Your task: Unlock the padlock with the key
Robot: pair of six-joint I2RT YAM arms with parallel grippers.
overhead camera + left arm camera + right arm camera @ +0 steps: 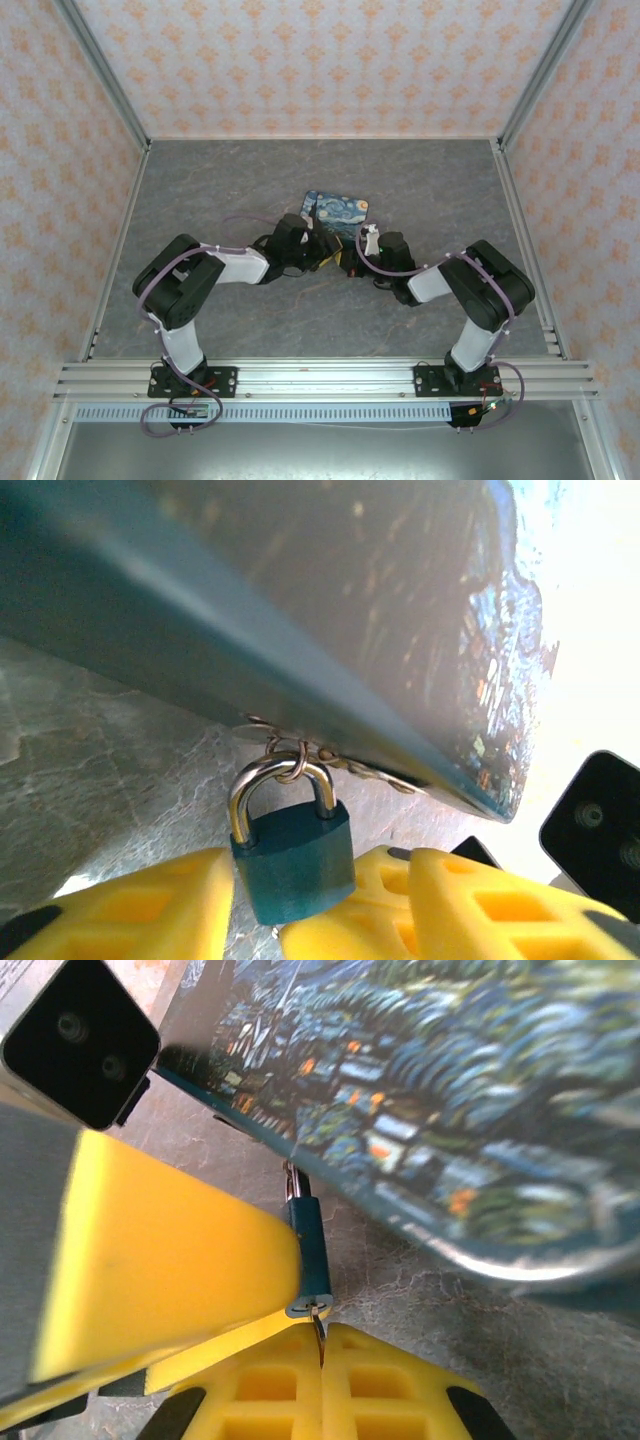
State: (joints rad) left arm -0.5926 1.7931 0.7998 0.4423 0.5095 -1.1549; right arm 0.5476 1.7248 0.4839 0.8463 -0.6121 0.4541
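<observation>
Orange-patterned walls are enclosing a grey marbled desk. The Starry Night tin is sitting mid-desk. The left gripper is standing open around the padlock just beside the tin, its shackle threading a thin wire loop at the tin's edge. The right gripper is pinching the key, closed tight upon it, tip meeting the padlock's base. Step in hand, seemingly: seating the key; next move is calling for straight pushing, then turning while the left is bracing.

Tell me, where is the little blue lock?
In the left wrist view the padlock hangs off the painted tin's edge, between the left gripper's yellow fingers; the right gripper holds the key at its base.
</observation>
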